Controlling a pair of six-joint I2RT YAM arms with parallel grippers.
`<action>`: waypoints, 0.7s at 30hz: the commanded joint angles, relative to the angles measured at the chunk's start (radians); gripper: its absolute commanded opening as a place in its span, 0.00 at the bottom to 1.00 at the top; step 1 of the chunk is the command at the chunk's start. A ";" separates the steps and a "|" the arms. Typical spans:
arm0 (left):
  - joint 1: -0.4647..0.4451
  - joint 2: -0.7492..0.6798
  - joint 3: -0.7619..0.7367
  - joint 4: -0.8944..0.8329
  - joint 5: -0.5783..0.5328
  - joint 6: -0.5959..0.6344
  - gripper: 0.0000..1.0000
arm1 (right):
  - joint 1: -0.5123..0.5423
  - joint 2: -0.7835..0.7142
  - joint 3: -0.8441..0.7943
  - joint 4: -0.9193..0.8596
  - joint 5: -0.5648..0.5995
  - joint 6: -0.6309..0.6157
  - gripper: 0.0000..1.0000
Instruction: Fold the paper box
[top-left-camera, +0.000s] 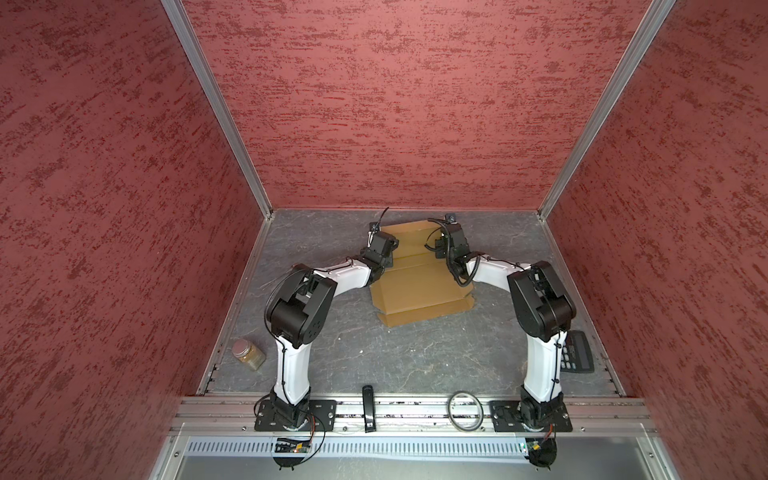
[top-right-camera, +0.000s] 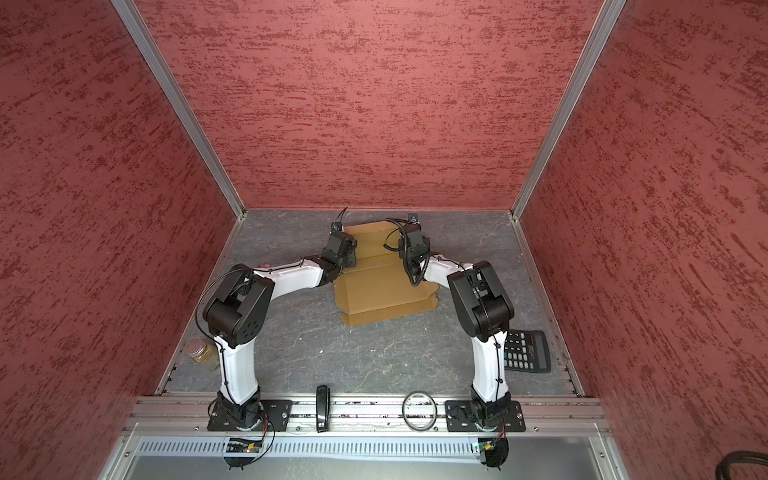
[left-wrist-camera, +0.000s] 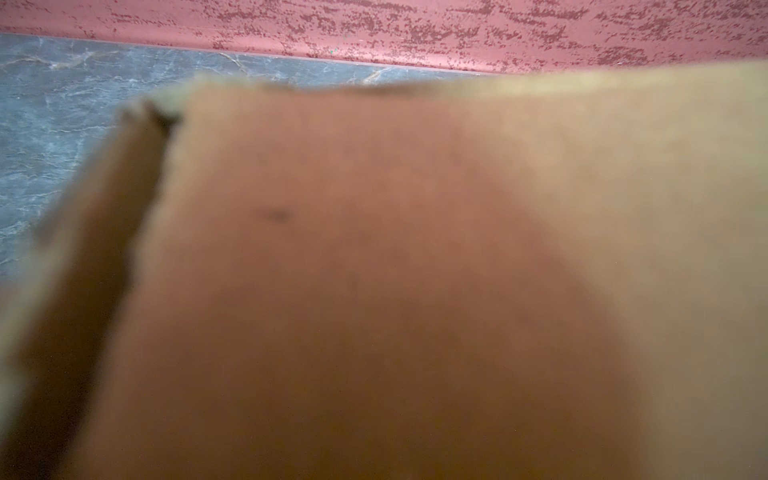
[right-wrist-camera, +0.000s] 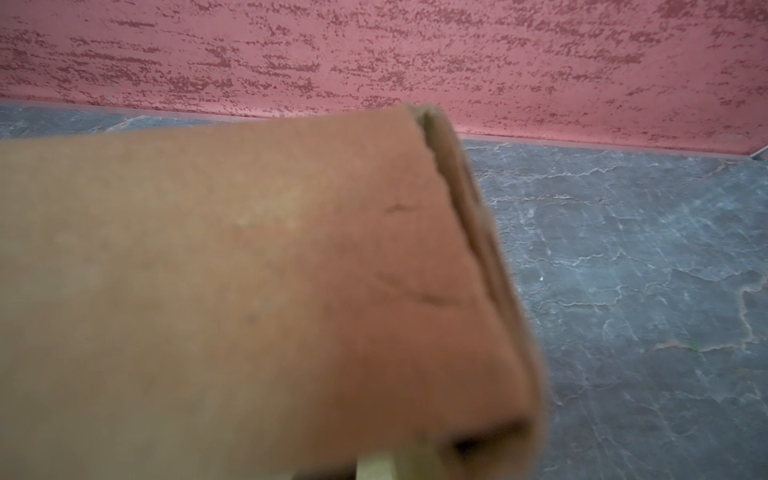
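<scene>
Overhead, in both top views, the paper box (top-left-camera: 419, 291) lies toward the back of the grey marbled table (top-left-camera: 395, 361). Its near panels are flat and its far panel is tipped up toward the rear wall. Its long axis seems to run from the robot's base to that wall. The left gripper (top-left-camera: 383, 246) sits at the left edge of the raised part and the right gripper (top-left-camera: 445, 243) at the right edge. The box is therefore between them, inward from each, and neither arm looks clearly nearer. The wrist housings hide the fingers from above, so I cannot tell whether either pair of jaws is spread, closed or pinching cardboard. A lidded jar (top-left-camera: 248, 353), a calculator (top-right-camera: 527, 351), a ring (top-left-camera: 464, 411) and a black stapler-like tool (top-left-camera: 368, 407) lie well apart from the box.

Next, in the left wrist view, blurred cardboard (left-wrist-camera: 374, 270) fills nearly the whole picture. One side edge of the panel shows against the table, and no fingers are in sight.

Lastly, in the right wrist view, the panel (right-wrist-camera: 249, 291) is equally close. Its doubled side edge is toward the open table, and again no fingers show.

No brand, label or print can be read anywhere. The cardboard is plain and the calculator's markings are too small to make out.
</scene>
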 joint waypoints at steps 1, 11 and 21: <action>0.003 -0.006 -0.031 -0.043 0.059 -0.009 0.50 | 0.032 0.016 -0.003 -0.038 -0.069 0.009 0.21; 0.014 -0.016 -0.045 -0.035 0.056 -0.006 0.55 | 0.032 0.015 0.000 -0.039 -0.072 0.002 0.14; 0.020 -0.020 -0.055 -0.025 0.041 -0.001 0.58 | 0.032 0.016 0.001 -0.040 -0.072 0.002 0.09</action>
